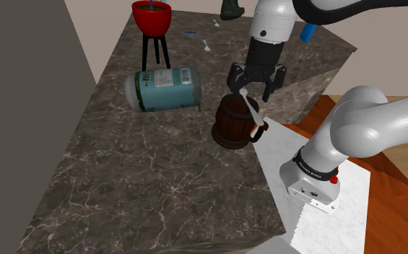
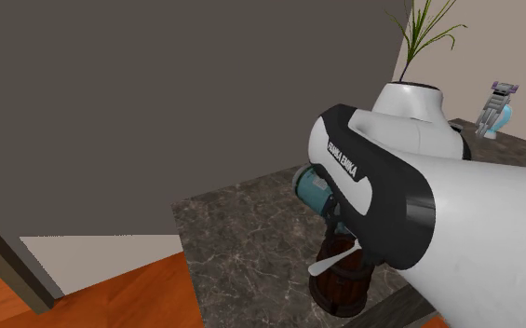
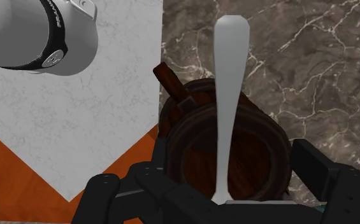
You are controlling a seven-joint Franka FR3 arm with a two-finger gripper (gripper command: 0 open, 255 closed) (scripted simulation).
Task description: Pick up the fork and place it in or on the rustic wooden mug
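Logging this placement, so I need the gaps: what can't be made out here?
Tines of the fork: wrist view, hidden behind the claw.
The wooden mug: second exterior view, mostly covered by the white arm.
Whether the fork touches the wooden mug's rim: shoulder view, too small to tell.

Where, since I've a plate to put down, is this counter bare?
The widest bare stretch of the marble counter lies in front of the tipped can and wooden mug, toward the shoulder view's lower left. It is crowded where the end effector hangs over the mug and fork, and behind the can, by the red pot.
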